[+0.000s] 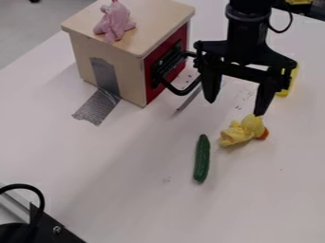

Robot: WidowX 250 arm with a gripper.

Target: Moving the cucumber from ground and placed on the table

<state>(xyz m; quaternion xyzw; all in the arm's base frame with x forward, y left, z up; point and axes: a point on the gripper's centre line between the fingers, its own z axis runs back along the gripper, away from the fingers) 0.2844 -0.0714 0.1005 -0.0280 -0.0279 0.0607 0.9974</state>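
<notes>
Cucumber (202,161) lies on the worktop (139,190) at five o'clock in the camera view, pointing roughly twelve to six. The claw (234,108) hangs toward one o'clock from it, its fingers wide apart, holding nothing. A yellow toy (238,132) sits near the cucumber; at eleven o'clock stands a wooden box (124,69) bearing a pink toy (115,22).

Robotics lab, black arm (247,31), white table (133,190), wooden cabinet (132,78) (taped down)
</notes>
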